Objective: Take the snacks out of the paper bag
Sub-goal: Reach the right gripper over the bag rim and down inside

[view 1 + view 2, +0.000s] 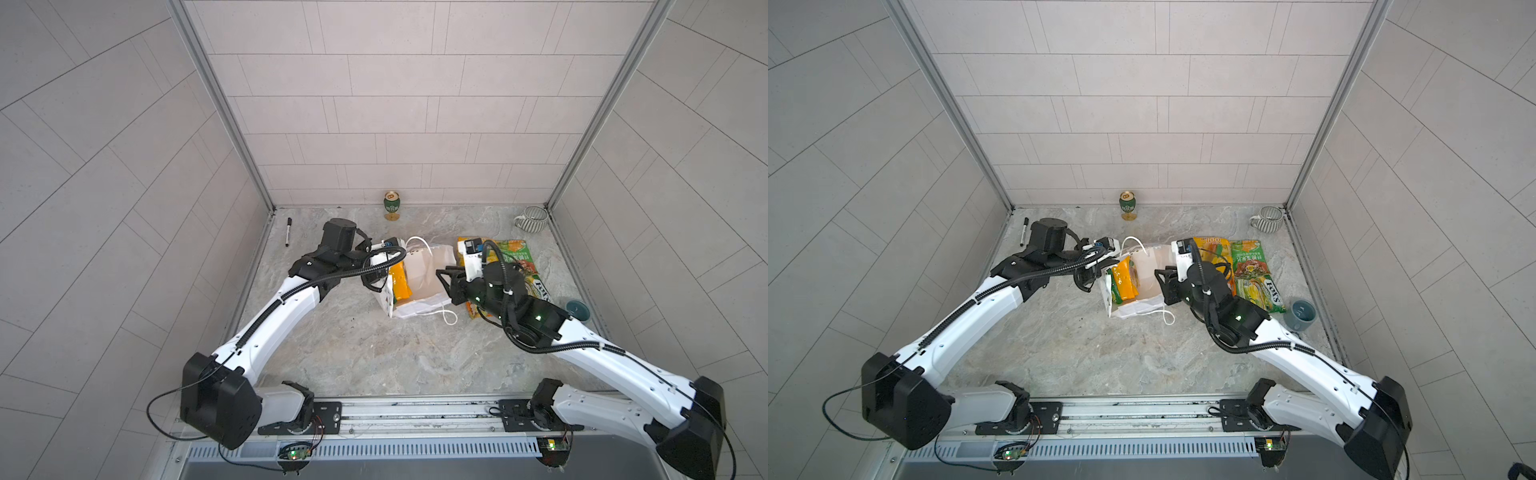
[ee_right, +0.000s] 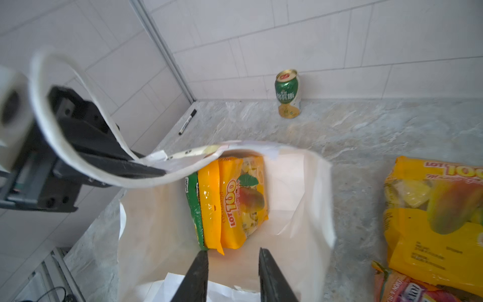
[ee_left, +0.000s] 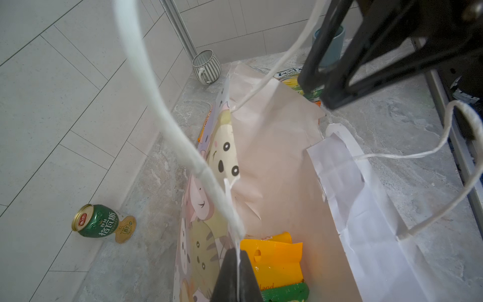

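Your left gripper (image 3: 236, 258) is clenched on the bag's (image 3: 274, 157) edge. Your right gripper (image 2: 233, 252) stands released over its mouth; snacks (image 2: 235, 204) lie inside.

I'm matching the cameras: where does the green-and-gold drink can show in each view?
Both top views: drink can against the back wall, beyond the paper bag.
Left wrist: can at the wall's foot, off the bag's printed face.
Right wrist: can beyond the bag's mouth.
Landmark: the bag.

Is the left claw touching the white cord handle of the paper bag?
Not touching. In the left wrist view the left claw is shut on the bag's paper edge, and the cord ends above its two black fingers.
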